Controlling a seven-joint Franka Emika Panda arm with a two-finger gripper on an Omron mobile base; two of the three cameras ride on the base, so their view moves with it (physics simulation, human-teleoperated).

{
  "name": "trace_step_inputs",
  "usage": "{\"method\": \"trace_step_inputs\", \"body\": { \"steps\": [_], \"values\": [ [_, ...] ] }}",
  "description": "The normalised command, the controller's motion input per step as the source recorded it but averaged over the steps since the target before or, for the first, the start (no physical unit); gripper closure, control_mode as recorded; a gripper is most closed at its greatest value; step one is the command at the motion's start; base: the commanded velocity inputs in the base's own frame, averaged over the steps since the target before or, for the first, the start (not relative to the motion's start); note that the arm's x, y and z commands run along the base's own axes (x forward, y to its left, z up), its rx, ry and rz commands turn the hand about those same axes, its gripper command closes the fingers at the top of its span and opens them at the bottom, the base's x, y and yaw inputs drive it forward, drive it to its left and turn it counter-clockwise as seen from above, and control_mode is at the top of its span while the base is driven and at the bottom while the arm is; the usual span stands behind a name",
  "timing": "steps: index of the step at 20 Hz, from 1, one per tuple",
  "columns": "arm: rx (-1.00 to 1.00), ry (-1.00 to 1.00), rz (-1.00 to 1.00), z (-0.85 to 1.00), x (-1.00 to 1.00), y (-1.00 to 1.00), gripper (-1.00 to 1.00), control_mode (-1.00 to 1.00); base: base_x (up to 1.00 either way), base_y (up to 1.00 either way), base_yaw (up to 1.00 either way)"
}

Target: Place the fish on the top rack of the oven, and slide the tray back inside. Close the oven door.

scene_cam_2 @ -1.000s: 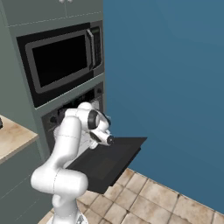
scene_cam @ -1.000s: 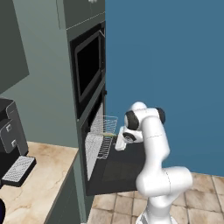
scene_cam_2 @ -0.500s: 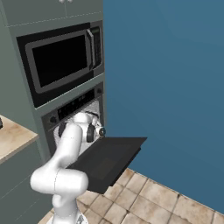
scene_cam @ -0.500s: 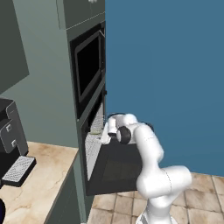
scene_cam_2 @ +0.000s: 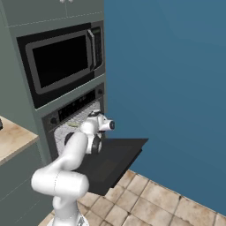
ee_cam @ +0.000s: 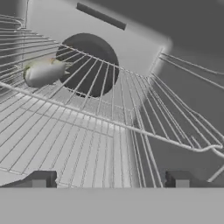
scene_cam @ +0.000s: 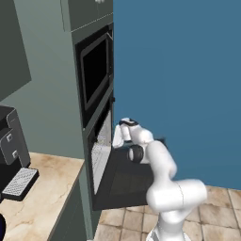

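Fish point(ee_cam: 43, 72) lies on the top rack point(ee_cam: 87, 131) inside the oven cavity, far and left of the gripper point(ee_cam: 109, 179), well apart from both tips; jaws spread wide, nothing between them. Hand view has the rack wires running under the tips toward the cavity's back wall with its round dark fan hole. Oven door point(scene_cam_2: 115, 156) hangs open, flat and horizontal, with bare tiled floor point(scene_cam_2: 163, 198) past its right edge. Left base view shows the gripper point(scene_cam: 117, 136) at the cavity mouth, rack point(scene_cam: 100, 157) pushed in; right base view shows the microwave point(scene_cam_2: 62, 62) above.
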Motion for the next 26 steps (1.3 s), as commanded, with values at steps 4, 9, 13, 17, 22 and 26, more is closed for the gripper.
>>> {"method": "trace_step_inputs", "body": {
  "steps": [4, 9, 13, 17, 22, 26],
  "values": [
    [0.0, 0.04, 0.0, 1.0, -0.22, -1.0, -1.0, -1.0, 0.0, 0.0, 0.0],
    [0.0, 0.02, -0.01, 1.0, -0.82, -1.0, -1.0, -1.0, 0.0, 0.0, 0.0],
    [0.0, 0.14, -0.1, 0.94, -1.0, -1.0, -1.0, -1.0, 0.0, 0.0, 0.0],
    [0.0, 0.11, -0.1, 0.62, -1.0, -0.96, -1.0, -1.0, 0.0, 0.0, 0.0],
    [-0.01, -0.01, -0.06, 0.57, -1.0, -0.81, -1.0, -1.0, 0.0, 0.0, 0.0],
    [-0.03, -0.04, -0.02, 0.56, -1.0, -0.75, -1.0, -1.0, 0.0, 0.0, 0.0]
  ]
}}
